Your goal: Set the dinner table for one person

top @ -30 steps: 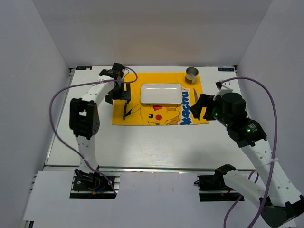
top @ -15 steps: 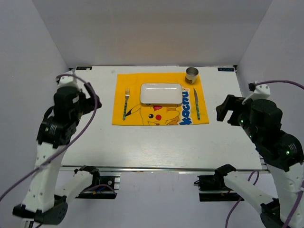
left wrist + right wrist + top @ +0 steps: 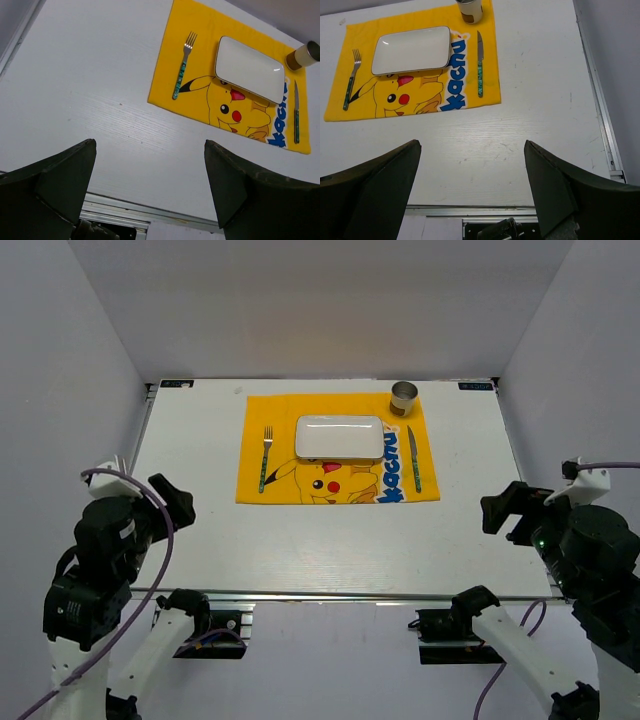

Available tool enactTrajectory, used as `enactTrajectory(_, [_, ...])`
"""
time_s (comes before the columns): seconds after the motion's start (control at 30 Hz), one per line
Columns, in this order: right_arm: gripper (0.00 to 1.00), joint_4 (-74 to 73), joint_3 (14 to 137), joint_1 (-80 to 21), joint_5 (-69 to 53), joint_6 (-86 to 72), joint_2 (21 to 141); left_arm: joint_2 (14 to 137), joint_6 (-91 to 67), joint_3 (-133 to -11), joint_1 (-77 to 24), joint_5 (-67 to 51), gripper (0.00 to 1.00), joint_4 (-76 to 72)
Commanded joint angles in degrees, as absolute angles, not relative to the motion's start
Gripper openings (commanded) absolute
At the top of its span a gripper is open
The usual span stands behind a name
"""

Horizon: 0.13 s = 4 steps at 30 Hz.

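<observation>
L end effector [image 3: 149,147], R end effector [image 3: 471,146] retracted, open.

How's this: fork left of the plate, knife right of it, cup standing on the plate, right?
No: the top view shows the cup at the far right corner of the yellow placemat, off the plate. Fork left, knife right holds.

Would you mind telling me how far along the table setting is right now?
Done, it seems: the placemat lies on the dinner table, with the plate in the middle, fork to its left, knife to its right and cup at the far right corner. In hand: nothing; the left gripper and right gripper are open and empty, above the near edge. Left: nothing obvious.
</observation>
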State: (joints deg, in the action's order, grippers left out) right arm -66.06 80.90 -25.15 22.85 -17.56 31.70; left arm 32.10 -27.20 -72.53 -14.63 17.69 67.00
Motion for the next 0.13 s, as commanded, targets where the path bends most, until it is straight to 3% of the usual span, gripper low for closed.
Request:
enactTrajectory(0.0, [0.89,-65.3,78.8,-25.1,23.9,-17.8,30.9,30.9,-27.8,-73.1,-14.5,16.5,0.98,69.4])
enactTrajectory(0.1, [0.9,-65.3,77.9,-25.2,23.9,-18.5,31.8,31.2,-27.5,-73.7,-15.0,17.1,0.98,70.2])
